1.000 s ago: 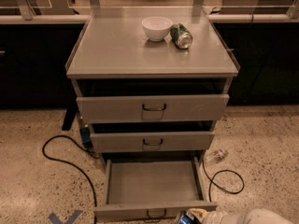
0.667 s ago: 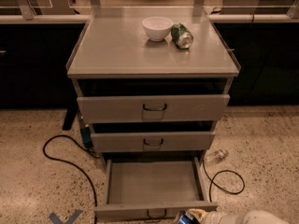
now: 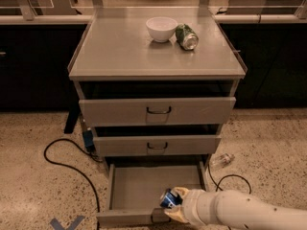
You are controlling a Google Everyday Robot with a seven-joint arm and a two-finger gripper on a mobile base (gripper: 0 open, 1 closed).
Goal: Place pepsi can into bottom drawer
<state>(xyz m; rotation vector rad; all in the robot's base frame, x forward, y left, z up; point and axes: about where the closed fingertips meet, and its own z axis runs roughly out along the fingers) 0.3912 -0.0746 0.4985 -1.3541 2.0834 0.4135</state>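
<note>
Gripper clamped on pepsi can, over front right of open bottom drawer; can tipped sideways, long axis roughly left-right.

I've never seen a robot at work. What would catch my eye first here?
First, the white robot arm reaching in from the lower right, its gripper clasping the blue pepsi can over the front right corner of the open bottom drawer. Next, up on the grey cabinet top, a white bowl stands with a green can lying on its side just to its right.
</note>
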